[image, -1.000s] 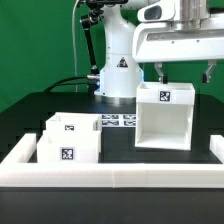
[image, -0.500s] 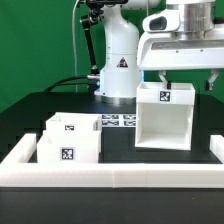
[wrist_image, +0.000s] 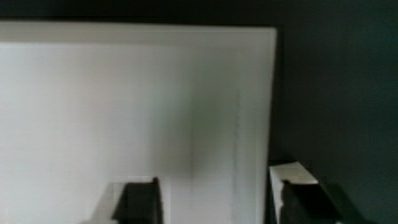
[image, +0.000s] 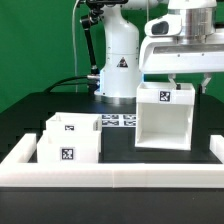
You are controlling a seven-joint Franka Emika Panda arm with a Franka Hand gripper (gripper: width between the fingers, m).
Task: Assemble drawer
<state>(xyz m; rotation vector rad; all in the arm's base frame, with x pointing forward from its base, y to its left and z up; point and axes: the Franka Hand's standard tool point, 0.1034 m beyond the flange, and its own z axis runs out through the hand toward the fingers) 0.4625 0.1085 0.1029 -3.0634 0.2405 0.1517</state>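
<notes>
The white drawer shell [image: 150, 104] stands upright on the black table at the exterior view's right, open side facing the camera, with a tag on its top front. Two small open-topped trays sit side by side at the left, one in front [image: 68, 152] and one behind [image: 72, 124]. My gripper [image: 188, 86] hangs open astride the shell's top right edge, holding nothing. In the wrist view the gripper [wrist_image: 217, 200] straddles the edge of the shell's white top [wrist_image: 125, 100]: one finger is over the white, the other over the dark table.
A long low white border wall [image: 110, 175] runs along the front and turns back at both ends. The marker board [image: 118, 121] lies flat between the trays and the shell. The robot base [image: 118, 70] stands behind, before a green backdrop.
The gripper has come down a little and shifted toward the exterior view's right, closer to the shell's top. The shell and trays have not moved.
</notes>
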